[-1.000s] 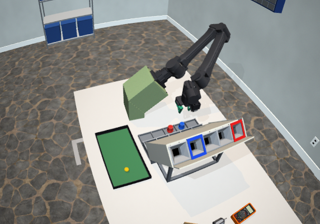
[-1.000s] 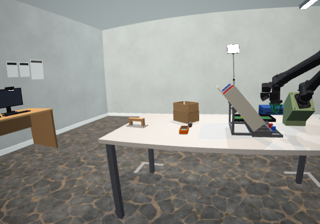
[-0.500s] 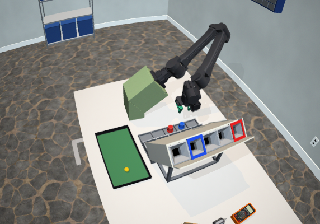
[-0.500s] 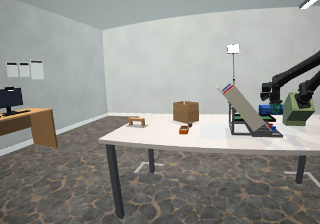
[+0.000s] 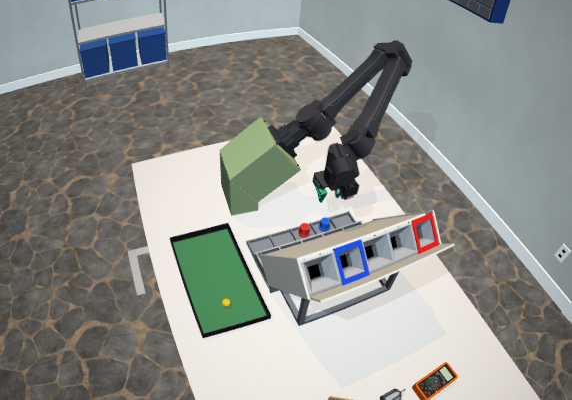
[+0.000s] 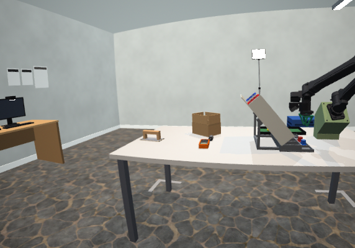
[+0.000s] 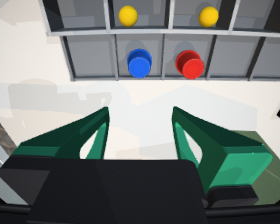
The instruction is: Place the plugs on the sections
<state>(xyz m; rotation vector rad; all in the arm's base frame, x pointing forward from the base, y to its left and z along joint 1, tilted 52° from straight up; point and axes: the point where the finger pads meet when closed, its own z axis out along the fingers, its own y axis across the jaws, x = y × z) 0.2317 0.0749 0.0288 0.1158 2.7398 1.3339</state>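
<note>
My gripper (image 5: 328,193) hangs open and empty above the table, a little back from the row of grey sections (image 5: 305,235); it also shows in the wrist view (image 7: 139,122). The red plug (image 7: 190,64) and the blue plug (image 7: 139,63) stand on the flat front parts of two neighbouring sections. A yellow marble (image 7: 208,16) lies in the section behind the red plug, and another (image 7: 128,15) behind the blue plug. The sloped cover carries the blue-banded funnel (image 5: 351,261) and the red-banded funnel (image 5: 425,233). One yellow marble (image 5: 226,302) lies in the green tray (image 5: 217,278).
A green block (image 5: 257,167) sits at the arm's base, right of the gripper. An orange multimeter (image 5: 434,381) lies at the table's near end. A cardboard box (image 6: 206,123) and a wooden handle (image 6: 151,134) stand further along the table.
</note>
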